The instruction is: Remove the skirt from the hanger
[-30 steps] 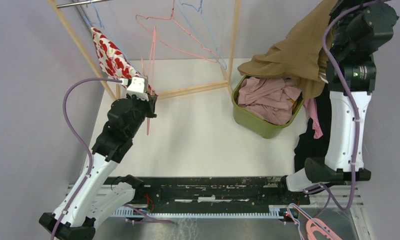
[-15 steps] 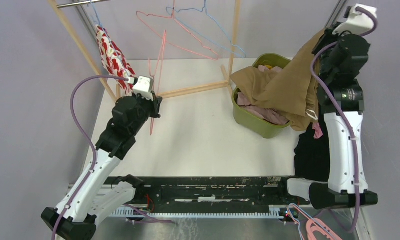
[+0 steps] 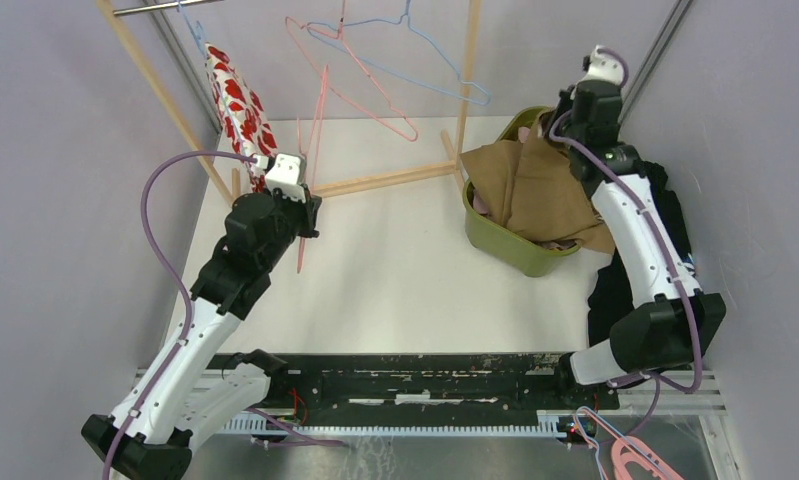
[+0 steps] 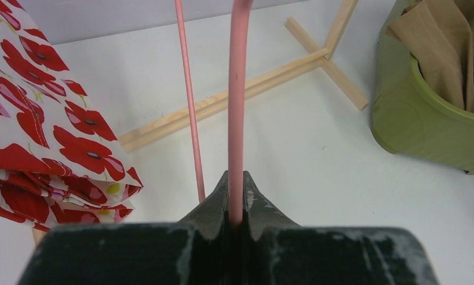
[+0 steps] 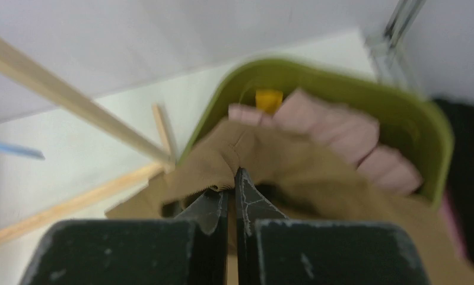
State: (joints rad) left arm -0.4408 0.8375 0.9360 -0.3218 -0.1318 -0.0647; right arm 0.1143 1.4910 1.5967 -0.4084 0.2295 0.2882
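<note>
The tan skirt (image 3: pixel 535 185) is off the hanger and lies draped over the green bin (image 3: pixel 505 245). My right gripper (image 3: pixel 565 118) is low over the bin's far side, shut on a fold of the skirt (image 5: pixel 252 151); in the right wrist view its tips (image 5: pixel 233 178) pinch the cloth. The bare pink hanger (image 3: pixel 320 120) hangs from the rack rail. My left gripper (image 3: pixel 308 215) is shut on a second pink hanger's wire (image 4: pixel 237 107), which runs straight up from between the jaws (image 4: pixel 237 190).
A red-poppy garment (image 3: pixel 237 105) hangs at the rack's left, close to my left wrist. A blue hanger (image 3: pixel 415 60) hangs beside the pink one. The wooden rack base (image 3: pixel 385 180) crosses the table. Pink cloth (image 5: pixel 341 133) fills the bin. A black garment (image 3: pixel 615 290) lies at the right.
My right arm has swung down from high at the right, bringing the skirt onto the bin. The left gripper has kept its hold; the hangers and poppy garment have swung slightly.
</note>
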